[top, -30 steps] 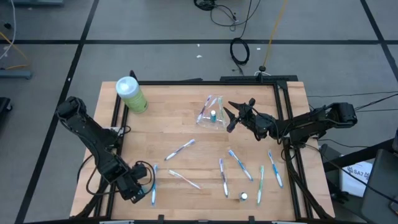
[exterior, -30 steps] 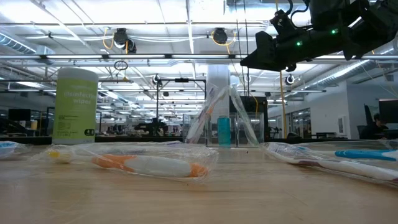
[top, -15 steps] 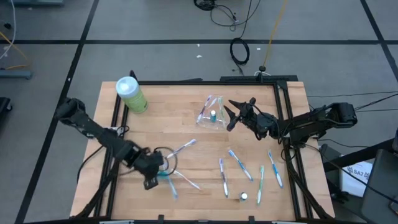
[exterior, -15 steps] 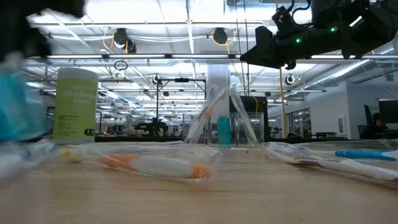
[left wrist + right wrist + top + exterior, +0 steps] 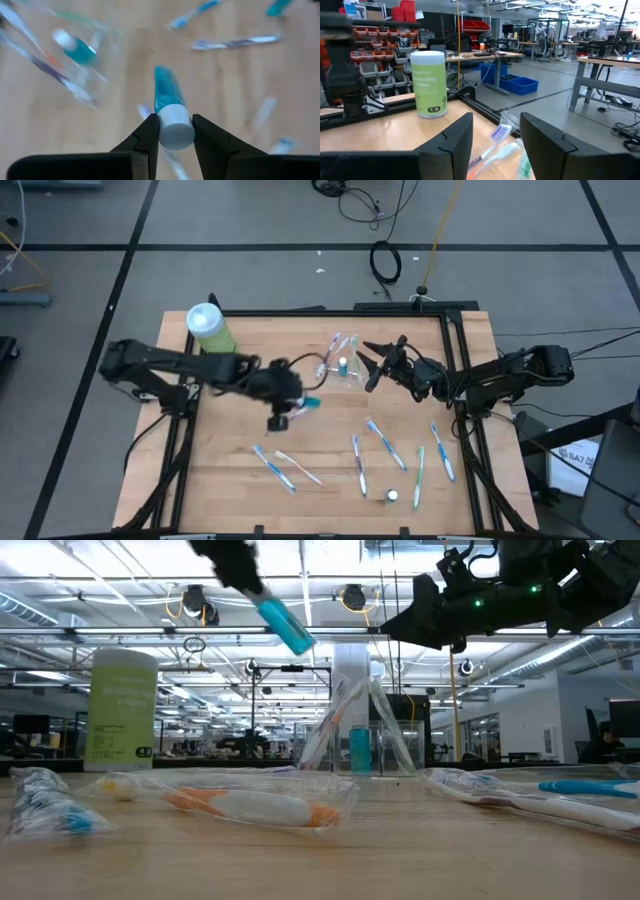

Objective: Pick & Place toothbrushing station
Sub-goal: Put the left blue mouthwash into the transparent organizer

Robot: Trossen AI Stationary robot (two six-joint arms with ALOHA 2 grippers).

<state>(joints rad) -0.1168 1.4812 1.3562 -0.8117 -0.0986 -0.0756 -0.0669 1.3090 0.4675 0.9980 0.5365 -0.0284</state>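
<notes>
Left gripper pinches a white-capped blue tube, its arm stretched level above the table, just beside the clear cup. Half a second earlier it was low near the table's front edge. Right gripper, fingers spread, hovers unchanged beside the cup's other side.

Readable txt: green bottle label, approx "disinfecting wipes", low view ~9 o'clock; same label in R wrist view, partly legible. Nothing else readable except part of a white sign at right in high view, approx "BA7".
</notes>
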